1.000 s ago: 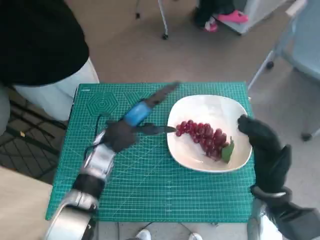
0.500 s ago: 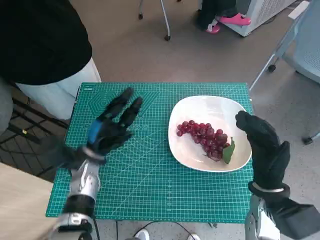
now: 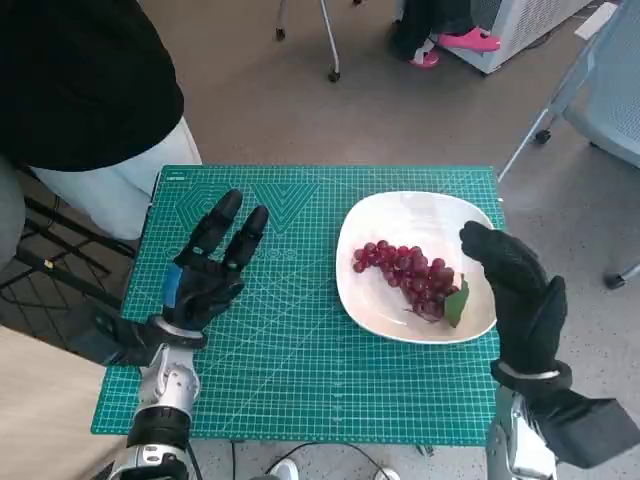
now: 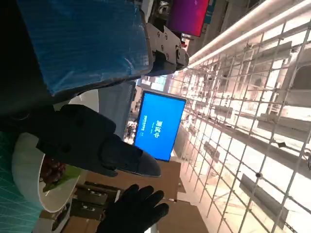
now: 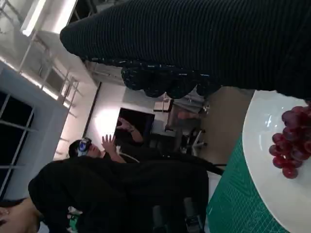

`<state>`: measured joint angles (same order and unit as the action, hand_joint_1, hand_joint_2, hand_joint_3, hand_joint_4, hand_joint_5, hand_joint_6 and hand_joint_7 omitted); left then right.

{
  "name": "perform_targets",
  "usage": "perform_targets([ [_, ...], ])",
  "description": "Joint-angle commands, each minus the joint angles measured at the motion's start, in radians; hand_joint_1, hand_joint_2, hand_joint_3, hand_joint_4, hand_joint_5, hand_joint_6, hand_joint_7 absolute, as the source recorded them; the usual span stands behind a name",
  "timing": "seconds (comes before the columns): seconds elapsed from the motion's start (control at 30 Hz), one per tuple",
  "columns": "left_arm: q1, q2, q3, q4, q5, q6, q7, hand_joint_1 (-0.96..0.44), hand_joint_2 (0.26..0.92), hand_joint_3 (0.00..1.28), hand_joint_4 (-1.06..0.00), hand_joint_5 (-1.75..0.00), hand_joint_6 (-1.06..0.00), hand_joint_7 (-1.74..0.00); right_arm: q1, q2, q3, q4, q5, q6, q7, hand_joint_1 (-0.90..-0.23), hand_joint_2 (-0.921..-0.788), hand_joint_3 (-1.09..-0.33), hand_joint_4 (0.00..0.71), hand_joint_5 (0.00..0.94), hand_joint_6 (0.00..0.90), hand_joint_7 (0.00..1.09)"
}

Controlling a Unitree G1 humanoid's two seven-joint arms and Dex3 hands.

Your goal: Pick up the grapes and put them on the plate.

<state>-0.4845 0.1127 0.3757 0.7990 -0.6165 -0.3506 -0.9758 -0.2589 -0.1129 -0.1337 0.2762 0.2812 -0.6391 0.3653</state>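
A bunch of red grapes (image 3: 408, 276) with a green leaf lies on the white plate (image 3: 420, 215) at the right of the green mat; the grapes (image 5: 293, 145) and plate (image 5: 272, 184) show in the right wrist view too. My left hand (image 3: 208, 268) hovers over the mat's left half, fingers spread, holding nothing. My gloved right hand (image 3: 515, 290) stands upright over the plate's right rim, empty, beside the grapes. In the left wrist view the plate (image 4: 26, 182) edge and my right hand (image 4: 136, 209) appear.
The green cutting mat (image 3: 300, 370) covers the small table. A person in a black top (image 3: 70, 80) stands at the table's far left corner, also seen as a person (image 5: 121, 194) in the right wrist view. Chair legs (image 3: 330, 45) and a pink shoe (image 3: 470, 38) are on the floor beyond.
My left hand has drawn back leftwards over the mat, fingers spread. My right hand shifted slightly inward over the plate's rim.
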Motion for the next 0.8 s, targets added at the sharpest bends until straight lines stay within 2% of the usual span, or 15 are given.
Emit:
perform_targets([
  [0.03, 0.018, -0.003, 0.01, -0.022, 0.0, -0.012, -0.007, -0.46, 0.911, 0.0, -0.21, -0.02, -0.37, -0.02, 0.003, -0.005, 0.001, 0.013, 0.007, 0.022, 0.012, -0.617, -0.921, -0.877, 0.563, 0.0, 0.237, 0.44],
  [0.8, 0.03, -0.013, 0.004, -0.059, 0.015, -0.007, 0.005, -0.47, 0.921, 0.01, -0.21, 0.0, -0.38, -0.01, 0.0, -0.015, -0.006, 0.009, 0.015, 0.03, 0.035, -0.612, -0.921, -0.88, 0.562, 0.0, 0.226, 0.46],
])
